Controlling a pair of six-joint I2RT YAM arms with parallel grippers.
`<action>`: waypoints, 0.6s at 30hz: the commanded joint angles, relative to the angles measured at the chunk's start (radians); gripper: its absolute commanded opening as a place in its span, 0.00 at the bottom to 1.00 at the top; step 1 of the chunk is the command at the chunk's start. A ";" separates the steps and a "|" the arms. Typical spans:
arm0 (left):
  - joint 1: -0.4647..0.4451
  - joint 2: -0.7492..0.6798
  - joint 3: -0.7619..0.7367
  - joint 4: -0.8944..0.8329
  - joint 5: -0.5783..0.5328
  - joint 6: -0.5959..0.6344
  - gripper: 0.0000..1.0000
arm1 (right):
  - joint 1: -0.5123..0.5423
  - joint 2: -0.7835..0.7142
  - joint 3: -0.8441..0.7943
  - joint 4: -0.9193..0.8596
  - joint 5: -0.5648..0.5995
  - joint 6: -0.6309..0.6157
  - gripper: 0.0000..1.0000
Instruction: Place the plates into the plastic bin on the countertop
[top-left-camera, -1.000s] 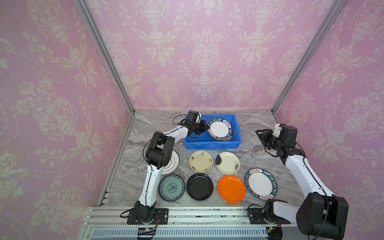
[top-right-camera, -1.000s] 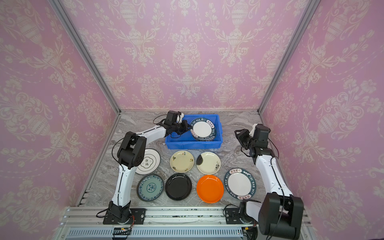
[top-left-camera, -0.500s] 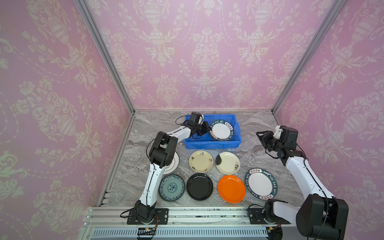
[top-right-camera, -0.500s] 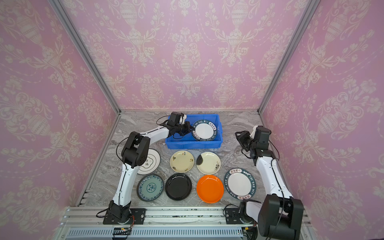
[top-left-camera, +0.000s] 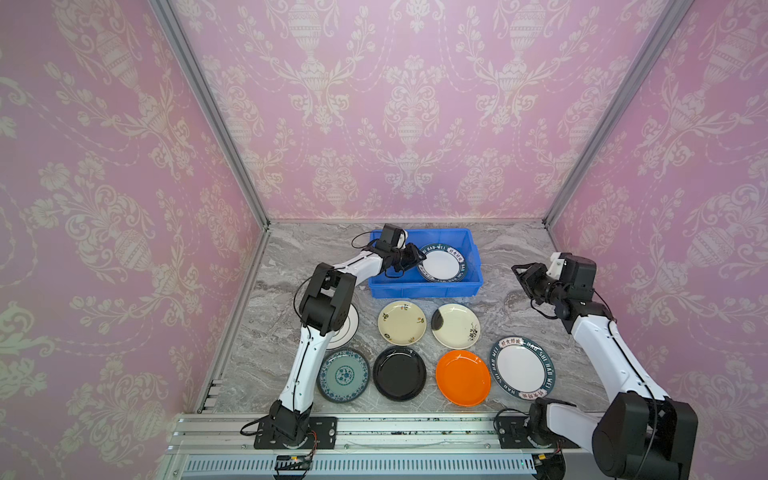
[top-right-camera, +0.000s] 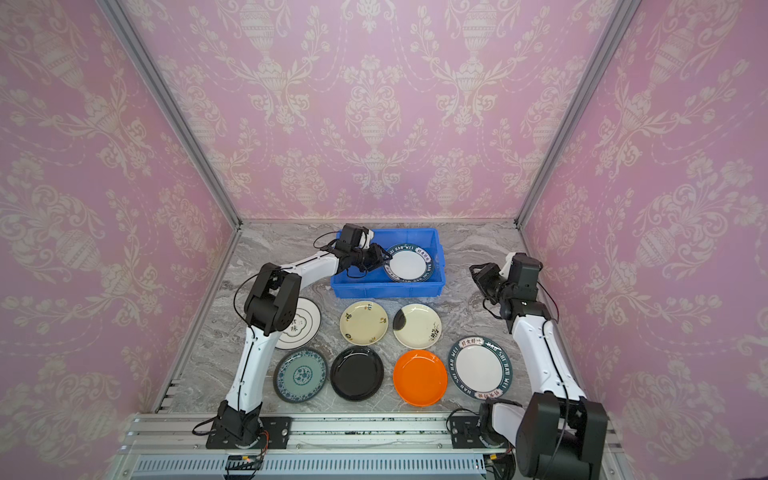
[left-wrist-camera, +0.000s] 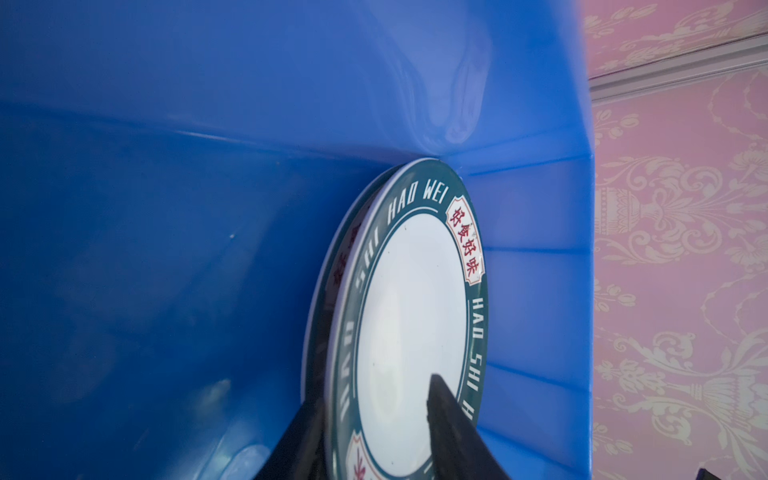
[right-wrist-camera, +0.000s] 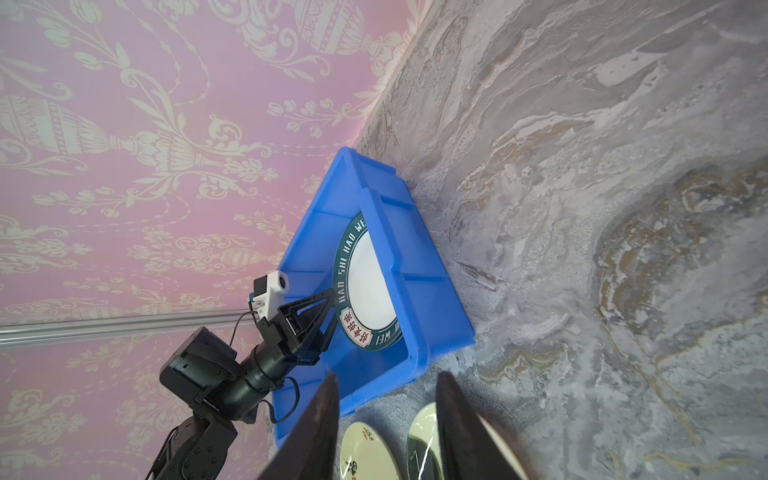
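1. Currently my left gripper (top-left-camera: 417, 257) reaches into the plastic bin (top-left-camera: 432, 287) from the bin's left end. Its jaws stand parted, not clamped: one finger (left-wrist-camera: 451, 432) is over the face of the top lettered plate (top-left-camera: 441, 264) and the other is below its rim
2. That plate lies face up in the right half of the bin. It sits on a second lettered plate (left-wrist-camera: 329, 266), whose edge shows just beneath it in the left wrist view
3. My right gripper (top-left-camera: 519, 275) hovers over the countertop (top-left-camera: 511, 245) to the right of the bin and apart from it. Its fingers are spread, with nothing between them
4. Seven plates lie on the countertop in front of the bin
5. Nearer the bin are the white plate with characters (top-right-camera: 307, 320), partly under my left arm's elbow, then the cream plate (top-left-camera: 402, 322) and the smudged cream plate (top-left-camera: 456, 325)
6. Nearer the rail are the teal plate (top-left-camera: 344, 375), black plate (top-left-camera: 400, 372), orange plate (top-left-camera: 462, 377) and a third lettered plate (top-left-camera: 521, 368), furthest right
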 joint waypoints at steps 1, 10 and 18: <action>-0.010 -0.035 0.016 -0.023 -0.003 0.053 0.53 | -0.009 -0.033 -0.017 -0.011 -0.005 -0.025 0.40; -0.010 -0.113 0.094 -0.206 -0.119 0.193 0.99 | -0.005 -0.059 -0.021 -0.073 0.002 -0.070 0.40; -0.012 -0.282 0.126 -0.358 -0.357 0.344 0.99 | 0.058 -0.146 -0.006 -0.210 0.091 -0.166 0.39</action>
